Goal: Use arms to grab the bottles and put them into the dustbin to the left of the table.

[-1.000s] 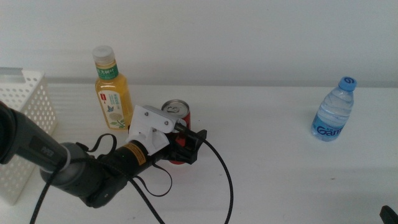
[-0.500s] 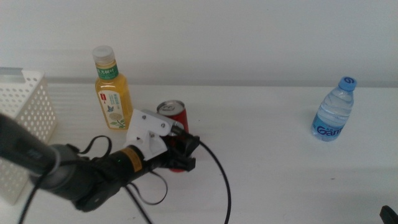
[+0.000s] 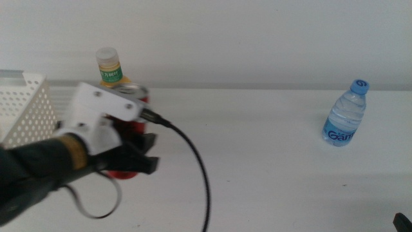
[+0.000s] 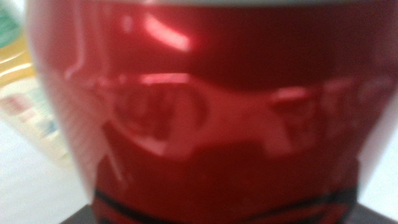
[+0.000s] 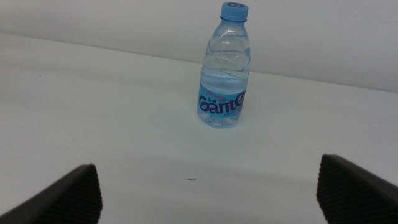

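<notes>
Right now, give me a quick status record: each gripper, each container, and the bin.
left gripper: shut on the red can, raised near the bin
right gripper: open, waiting at the table's near right edge, facing the water bottle
juice bottle: upright, behind the can
water bottle: upright, far right
bin: left edge; contents not visible

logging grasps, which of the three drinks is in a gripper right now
The red metal soda can, clamped in the left gripper. The yellow juice bottle with white cap and the clear blue-capped water bottle stand free on the white table.
</notes>
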